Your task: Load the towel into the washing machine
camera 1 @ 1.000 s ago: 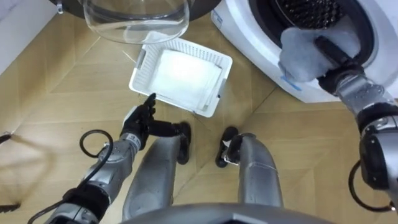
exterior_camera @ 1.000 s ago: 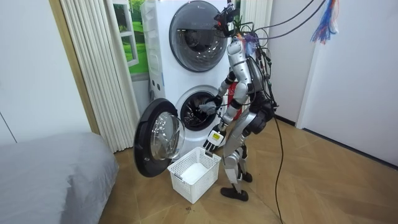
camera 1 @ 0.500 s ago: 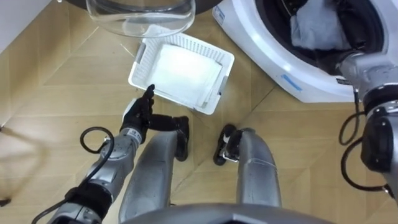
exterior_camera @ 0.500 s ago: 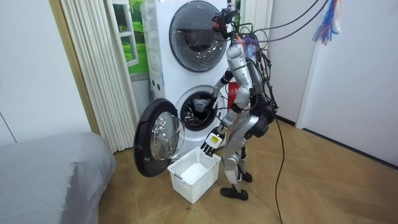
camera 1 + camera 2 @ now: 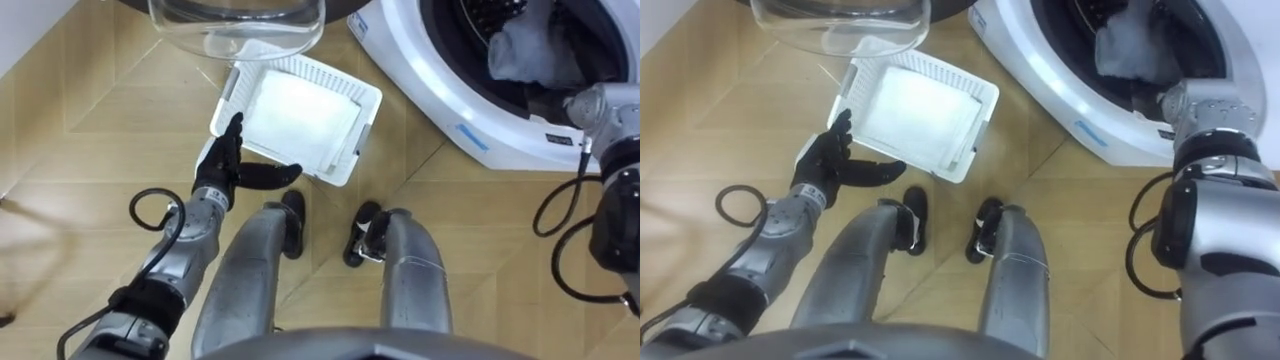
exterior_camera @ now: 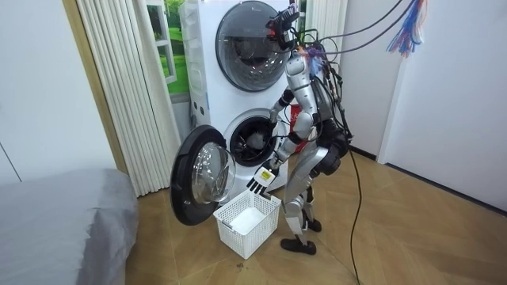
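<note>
What lies around me: basket, floor, bed, curtain

In the upper middle of my downward view a white plastic basket [image 5: 362, 135] with latticed walls sits on the wood floor [image 5: 90, 130], whose boards are laid in a herringbone pattern. A flat white layer [image 5: 295, 110] covers the basket's bottom. In the room view the basket stands at lower centre and a bed [image 6: 55, 222] with a grey cover takes the lower left corner. A pale pleated curtain [image 6: 119, 87] hangs down to the floor left of centre, with a strip of window [image 6: 170, 39] showing green just beside it. A plain white wall [image 6: 451, 95] is on the right.
</note>
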Available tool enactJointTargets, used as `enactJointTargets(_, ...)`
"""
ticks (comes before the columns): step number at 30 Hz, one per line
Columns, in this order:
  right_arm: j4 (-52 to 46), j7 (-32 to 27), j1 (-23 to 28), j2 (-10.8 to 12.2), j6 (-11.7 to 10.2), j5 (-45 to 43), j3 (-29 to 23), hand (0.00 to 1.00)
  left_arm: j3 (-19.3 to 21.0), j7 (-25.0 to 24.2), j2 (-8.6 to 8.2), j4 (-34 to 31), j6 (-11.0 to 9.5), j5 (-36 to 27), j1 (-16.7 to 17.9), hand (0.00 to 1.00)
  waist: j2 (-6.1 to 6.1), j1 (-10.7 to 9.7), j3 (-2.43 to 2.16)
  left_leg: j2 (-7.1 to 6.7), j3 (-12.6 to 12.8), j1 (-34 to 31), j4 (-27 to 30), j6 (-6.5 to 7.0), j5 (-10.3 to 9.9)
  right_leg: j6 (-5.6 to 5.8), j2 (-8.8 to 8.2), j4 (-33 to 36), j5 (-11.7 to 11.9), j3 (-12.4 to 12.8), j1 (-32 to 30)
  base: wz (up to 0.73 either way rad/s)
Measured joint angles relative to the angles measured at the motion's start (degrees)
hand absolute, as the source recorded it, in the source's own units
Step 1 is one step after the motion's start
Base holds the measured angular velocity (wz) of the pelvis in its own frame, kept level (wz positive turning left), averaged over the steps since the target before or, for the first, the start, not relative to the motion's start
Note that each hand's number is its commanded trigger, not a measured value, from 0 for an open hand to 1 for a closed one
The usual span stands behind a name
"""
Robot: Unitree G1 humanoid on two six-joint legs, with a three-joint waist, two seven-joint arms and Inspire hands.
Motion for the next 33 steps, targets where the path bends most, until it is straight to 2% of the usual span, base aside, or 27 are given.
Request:
enactJointTargets(11,0.02,-0.31,0.0,0.0,-1.89,1.82,0.0,0.0,-0.08,-2.63,-0.07,0.2,0.26,0.26,-0.49,0.0,1.31,0.34,-0.22,0.29,-0.01,0.48,-1.2,0.24,0.2,0.11,0.29,-1.88,0.86,-0.53,0.82,-0.01)
enactJointTargets(14,0.34,-0.13,0.0,0.0,-2.59,2.28,0.0,0.0,-0.31,-3.49,-0.07,1.91,0.29,0.57,-1.66,0.0,1.63,0.68,-0.15,0.31,0.9,1.31,-1.98,0.53,0.37,0.43,0.2,-2.26,1.19,-0.06,1.21,-0.07)
enactJointTargets(18,0.97,0.17,0.1,0.0,-4.19,3.87,-0.32,0.0,-0.27,-3.88,0.14,3.06,0.24,0.56,-2.42,0.0,3.14,0.84,-0.1,0.07,1.22,3.51,-4.65,1.11,0.94,1.04,0.18,-4.55,2.02,-0.19,3.48,0.0)
enactJointTargets(21,2.44,0.86,0.15,0.0,-4.31,3.68,-1.68,0.0,-0.26,-4.06,-0.04,3.17,0.26,0.56,-2.96,0.0,3.29,0.89,-0.15,0.06,1.21,4.69,-6.2,1.31,1.36,1.55,0.55,-6.49,2.69,-0.28,4.87,0.01)
enactJointTargets(25,2.39,2.73,2.29,0.07,-4.33,2.87,-1.67,0.0,-0.24,-4.83,-0.19,3.79,0.28,2.47,-4.15,0.0,3.33,1.31,-0.14,0.45,1.13,6.55,-7.1,1.41,1.41,1.92,1.28,-9.24,3.37,-0.9,7.58,-0.02)
enactJointTargets(29,2.74,5.87,5.36,1.37,-4.33,0.78,-1.57,0.0,-0.24,-4.8,-0.1,6.72,0.71,4.71,-5.26,0.0,3.8,1.59,-0.11,1.1,1.02,11.2,-10.03,1.43,1.42,2.47,2.83,-14.55,4.82,-1.44,13.17,-0.08)
enactJointTargets(31,2.77,9.14,8.83,1.97,-4.36,-0.09,-1.56,0.0,-0.27,-4.8,0.01,7.46,0.71,6.96,-5.16,0.0,4.37,1.53,-0.11,1.45,0.74,13.99,-11.88,1.36,1.47,2.8,4.05,-18.29,5.82,-1.32,16.69,-0.06)
enactJointTargets(33,2.34,11.74,12.67,3.25,-4.4,-1.34,-1.37,0.0,-0.09,-4.8,0.09,8.24,0.74,8.17,-4.53,0.0,4.4,1.52,-0.14,1.48,0.89,16.94,-13.7,1.34,1.46,3.08,4.52,-20.34,6.22,-0.77,19.6,-0.05)
